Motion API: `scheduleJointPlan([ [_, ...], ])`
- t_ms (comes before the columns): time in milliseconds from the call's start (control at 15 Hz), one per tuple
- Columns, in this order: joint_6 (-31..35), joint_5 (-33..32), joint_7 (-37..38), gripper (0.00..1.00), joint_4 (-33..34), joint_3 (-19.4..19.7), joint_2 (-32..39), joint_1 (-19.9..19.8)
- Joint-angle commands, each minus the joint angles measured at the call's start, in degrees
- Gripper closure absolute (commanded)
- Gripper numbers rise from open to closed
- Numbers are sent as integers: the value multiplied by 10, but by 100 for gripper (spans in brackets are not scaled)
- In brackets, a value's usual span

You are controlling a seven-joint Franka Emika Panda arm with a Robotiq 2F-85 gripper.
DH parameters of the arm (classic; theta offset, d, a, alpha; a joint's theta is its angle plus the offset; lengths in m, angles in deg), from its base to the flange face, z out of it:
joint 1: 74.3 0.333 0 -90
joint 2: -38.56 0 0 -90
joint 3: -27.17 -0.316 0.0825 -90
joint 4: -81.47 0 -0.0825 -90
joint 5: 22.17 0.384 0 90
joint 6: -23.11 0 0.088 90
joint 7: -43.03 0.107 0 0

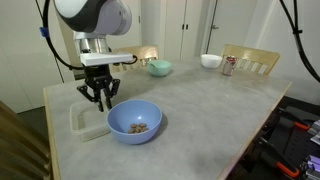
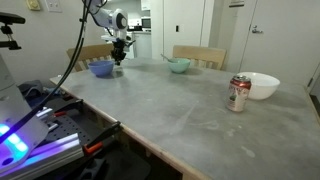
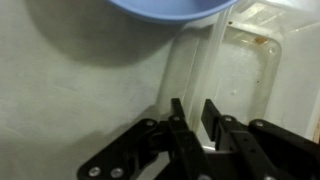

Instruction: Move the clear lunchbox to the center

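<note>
Wrist view: gripper (image 3: 194,112) at clear lunchbox (image 3: 245,70) beside blue bowl (image 3: 170,10).

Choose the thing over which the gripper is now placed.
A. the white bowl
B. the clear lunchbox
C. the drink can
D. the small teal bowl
B: in an exterior view the gripper hangs right over the clear lunchbox, next to the blue bowl at the near end of the table, and far from the other bowls and the can.
</note>
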Motion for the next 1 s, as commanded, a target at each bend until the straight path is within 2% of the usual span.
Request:
scheduleJointPlan([
  [0,3,-2,-22,99,4,-2,2,-4],
  [933,20,-41,-39,98,-25,17,-53,-20],
])
